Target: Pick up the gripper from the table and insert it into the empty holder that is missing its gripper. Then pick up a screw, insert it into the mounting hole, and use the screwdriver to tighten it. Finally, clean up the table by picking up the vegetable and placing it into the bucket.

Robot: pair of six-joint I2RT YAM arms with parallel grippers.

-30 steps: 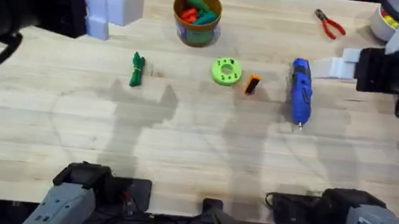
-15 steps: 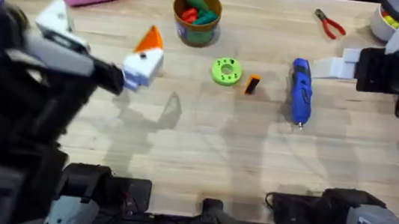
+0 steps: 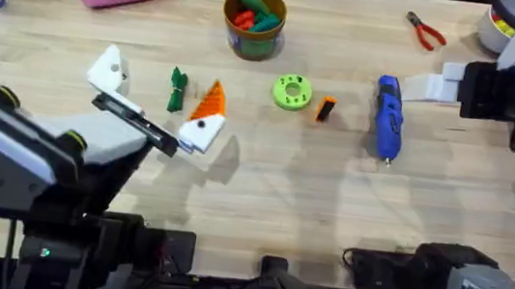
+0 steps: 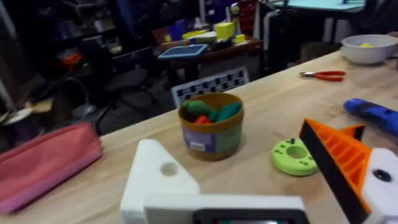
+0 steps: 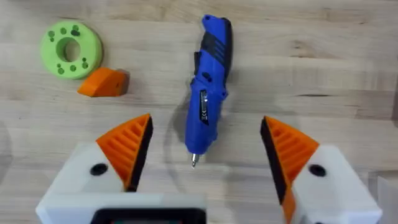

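**Left arm one pad short as refit job opens**

The left end effector, spread wide and empty, hangs over the wooden counter with one orange ribbed pad and one bare white plastic holder. The small orange wedge-shaped spare gripper lies untouched mid-counter, just right of a round green disc. The right end effector, wide open above the bright blue screwdriver, looks best placed to fetch it next.

From overhead we look down and forward over the surface; both wrist views sit low, sharing the screwdriver.
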